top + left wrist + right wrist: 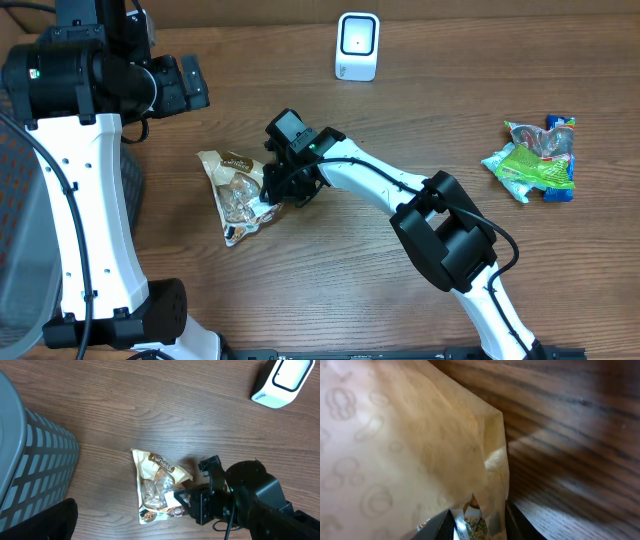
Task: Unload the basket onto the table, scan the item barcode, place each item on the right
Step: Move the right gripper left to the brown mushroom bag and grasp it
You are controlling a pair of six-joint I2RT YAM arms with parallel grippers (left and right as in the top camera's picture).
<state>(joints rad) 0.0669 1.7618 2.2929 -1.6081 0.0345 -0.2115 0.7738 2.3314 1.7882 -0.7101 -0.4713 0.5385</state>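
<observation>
A tan snack bag [235,185] [157,485] lies flat on the wooden table, left of centre. My right gripper [275,185] [480,525] is at the bag's right edge, a dark finger on each side of it, pinching a fold of the wrapper [395,435]. The white barcode scanner [357,46] [281,380] stands upright at the table's far edge, well away from the bag. My left gripper [192,88] hangs high at the far left, open and holding nothing. Both of its dark fingers [45,522] show in the left wrist view.
A small pile of green and blue packets [535,160] lies at the right side of the table. A grey slatted basket [30,455] stands on the table's left side. The right arm [440,225] stretches diagonally across the middle.
</observation>
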